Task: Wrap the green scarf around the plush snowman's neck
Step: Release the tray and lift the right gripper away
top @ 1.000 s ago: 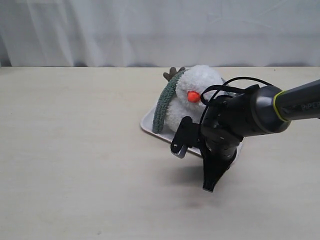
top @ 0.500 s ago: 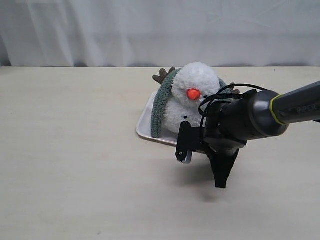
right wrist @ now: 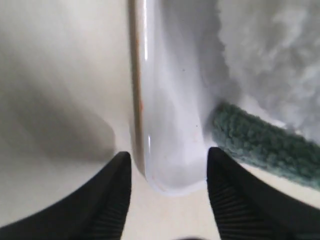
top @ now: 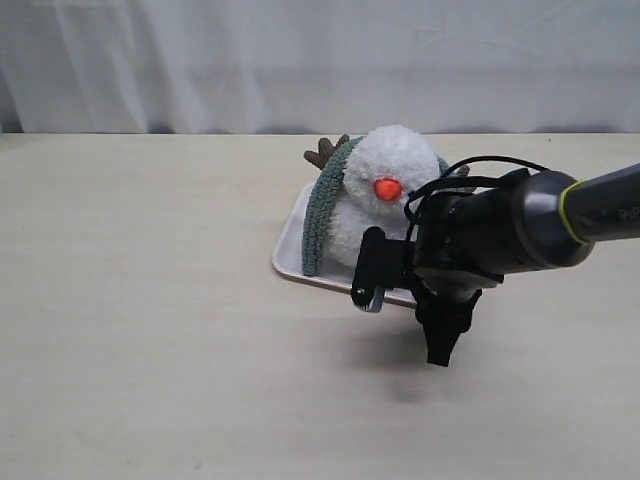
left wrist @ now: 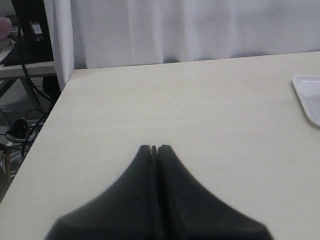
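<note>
Scarf [top: 318, 215] drapes round the snowman [top: 395, 160]; the right claw [right wrist: 168, 152] has just spread, releasing it beside the tray [top: 290, 252]. Wrapping looks far from finished.

Snowman [top: 395, 165] on tray [top: 290, 252] — scarf [top: 318, 222] over snowman — right gripper [right wrist: 169, 159] before tray.

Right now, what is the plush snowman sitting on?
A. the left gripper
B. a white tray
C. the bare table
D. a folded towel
B: in the exterior view the plush snowman rests on the white tray, and the green scarf hangs down its side towards the tray.
</note>
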Controlling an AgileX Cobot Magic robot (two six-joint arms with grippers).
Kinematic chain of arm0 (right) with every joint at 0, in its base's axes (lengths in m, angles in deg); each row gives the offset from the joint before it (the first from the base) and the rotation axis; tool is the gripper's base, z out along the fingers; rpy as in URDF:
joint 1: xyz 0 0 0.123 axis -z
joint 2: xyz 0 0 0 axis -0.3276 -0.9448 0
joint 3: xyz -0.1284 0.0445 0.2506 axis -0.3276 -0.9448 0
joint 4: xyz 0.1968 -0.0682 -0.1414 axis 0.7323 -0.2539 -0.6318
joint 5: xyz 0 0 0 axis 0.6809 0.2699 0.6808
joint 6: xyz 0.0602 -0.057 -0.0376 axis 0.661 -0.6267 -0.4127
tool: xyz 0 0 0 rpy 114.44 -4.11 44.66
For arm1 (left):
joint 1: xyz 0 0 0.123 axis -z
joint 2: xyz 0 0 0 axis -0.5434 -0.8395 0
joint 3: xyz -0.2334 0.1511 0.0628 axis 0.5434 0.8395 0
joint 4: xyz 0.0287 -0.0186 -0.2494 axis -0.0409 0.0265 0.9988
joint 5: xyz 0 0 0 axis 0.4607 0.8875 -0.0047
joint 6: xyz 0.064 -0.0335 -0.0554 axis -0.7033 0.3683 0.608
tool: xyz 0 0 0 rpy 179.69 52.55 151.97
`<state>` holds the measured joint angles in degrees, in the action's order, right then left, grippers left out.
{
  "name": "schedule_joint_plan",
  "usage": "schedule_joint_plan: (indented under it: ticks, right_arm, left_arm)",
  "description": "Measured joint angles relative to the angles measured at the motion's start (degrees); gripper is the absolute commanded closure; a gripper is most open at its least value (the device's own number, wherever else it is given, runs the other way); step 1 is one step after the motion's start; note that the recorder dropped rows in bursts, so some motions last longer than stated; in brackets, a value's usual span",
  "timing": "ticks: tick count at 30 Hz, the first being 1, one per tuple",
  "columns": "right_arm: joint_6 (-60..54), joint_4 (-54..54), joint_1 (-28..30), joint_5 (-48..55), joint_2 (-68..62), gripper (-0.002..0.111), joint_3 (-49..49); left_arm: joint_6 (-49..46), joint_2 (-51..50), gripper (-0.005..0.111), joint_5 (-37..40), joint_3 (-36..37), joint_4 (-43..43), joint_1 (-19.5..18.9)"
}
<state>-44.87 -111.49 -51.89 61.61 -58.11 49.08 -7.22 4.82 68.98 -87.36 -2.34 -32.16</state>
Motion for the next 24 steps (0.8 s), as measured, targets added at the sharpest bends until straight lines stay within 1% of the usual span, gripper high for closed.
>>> schedule_joint_plan:
  ticks: [8, 16, 19, 24]
  right_arm:
    - [0.06, 8.34, 0.0, 3.27, 3.84, 0.053, -0.08]
    - [-4.58, 23.81, 0.0, 5.35, 13.79, 0.053, -0.08]
    - [-5.08, 28.99, 0.0, 5.48, 18.99, 0.06, -0.08]
    - [-5.08, 36.45, 0.0, 8.01, 27.89, 0.084, -0.08]
  left_arm:
    - [0.0, 0.0, 0.107, 0.0, 0.0, 0.0, 0.0]
    - [0.0, 0.0, 0.107, 0.0, 0.0, 0.0, 0.0]
    - [0.0, 0.0, 0.107, 0.0, 0.0, 0.0, 0.0]
    - [0.0, 0.0, 0.107, 0.0, 0.0, 0.0, 0.0]
